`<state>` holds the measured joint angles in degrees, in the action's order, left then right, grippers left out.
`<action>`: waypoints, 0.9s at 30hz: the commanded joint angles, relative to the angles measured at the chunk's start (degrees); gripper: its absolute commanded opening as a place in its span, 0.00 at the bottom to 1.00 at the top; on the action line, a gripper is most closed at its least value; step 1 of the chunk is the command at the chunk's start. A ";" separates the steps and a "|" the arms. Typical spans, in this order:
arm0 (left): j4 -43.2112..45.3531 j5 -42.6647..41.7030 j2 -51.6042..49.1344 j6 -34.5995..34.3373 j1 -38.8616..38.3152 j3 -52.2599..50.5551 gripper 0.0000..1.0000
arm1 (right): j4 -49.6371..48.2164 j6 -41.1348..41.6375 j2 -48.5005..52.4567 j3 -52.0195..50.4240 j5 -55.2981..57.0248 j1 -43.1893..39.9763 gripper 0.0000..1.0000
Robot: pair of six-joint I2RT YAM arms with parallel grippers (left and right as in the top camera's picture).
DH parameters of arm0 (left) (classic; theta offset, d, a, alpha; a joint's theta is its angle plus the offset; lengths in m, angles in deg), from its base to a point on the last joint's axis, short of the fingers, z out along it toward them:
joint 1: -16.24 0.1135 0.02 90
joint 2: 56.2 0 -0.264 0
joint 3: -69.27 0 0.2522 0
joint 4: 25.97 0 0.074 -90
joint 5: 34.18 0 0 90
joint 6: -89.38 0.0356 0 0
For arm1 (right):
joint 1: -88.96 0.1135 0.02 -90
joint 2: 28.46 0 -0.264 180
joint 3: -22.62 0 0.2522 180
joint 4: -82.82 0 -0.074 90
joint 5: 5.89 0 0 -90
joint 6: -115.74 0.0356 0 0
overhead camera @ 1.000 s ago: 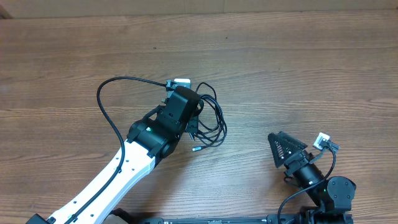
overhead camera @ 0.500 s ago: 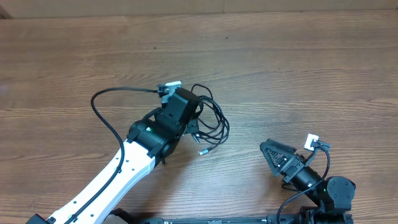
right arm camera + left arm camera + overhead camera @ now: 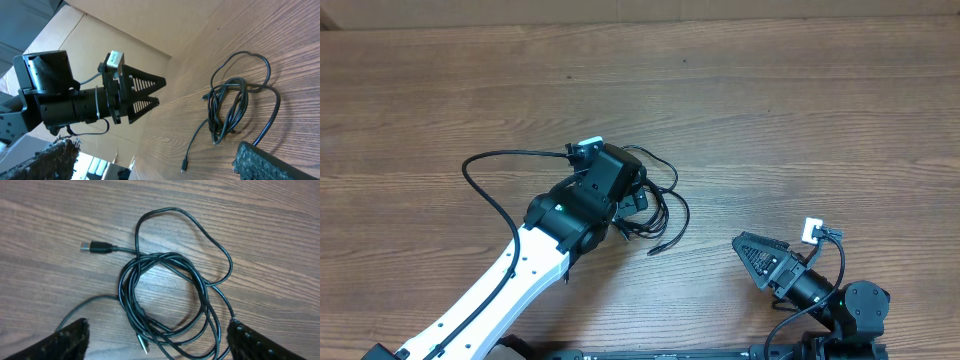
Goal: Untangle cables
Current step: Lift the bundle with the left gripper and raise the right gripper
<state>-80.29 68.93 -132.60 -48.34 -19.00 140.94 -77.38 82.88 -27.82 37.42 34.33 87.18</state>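
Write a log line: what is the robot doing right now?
left gripper: open, above cables | right gripper: open, away from cables | cables: tangled on table

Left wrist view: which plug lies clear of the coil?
The wider plug at upper left, alone outside the loops. The slimmer tip near the bottom edge lies among the strands of the cables.

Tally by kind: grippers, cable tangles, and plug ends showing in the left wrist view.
Gripper: 1, left gripper
Cable tangle: 1, strand count unclear
Plug ends: 2, large plug and small tip
Total: 4
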 commanded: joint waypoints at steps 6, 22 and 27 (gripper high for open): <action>7.28 -2.23 -9.40 7.39 -0.02 1.07 0.69 | -0.31 -0.92 0.17 0.09 -0.70 -0.07 1.00; 18.27 -25.03 -22.29 4.94 -0.04 1.07 0.50 | -0.28 -3.65 0.17 0.09 -0.66 -0.07 1.00; 18.32 -26.27 -23.58 2.03 -0.07 1.07 0.33 | -0.28 -3.65 0.17 0.09 -0.50 -0.07 1.00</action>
<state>-61.99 44.58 -155.37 -44.41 -19.00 140.94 -77.38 79.73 -27.75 37.42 33.96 87.18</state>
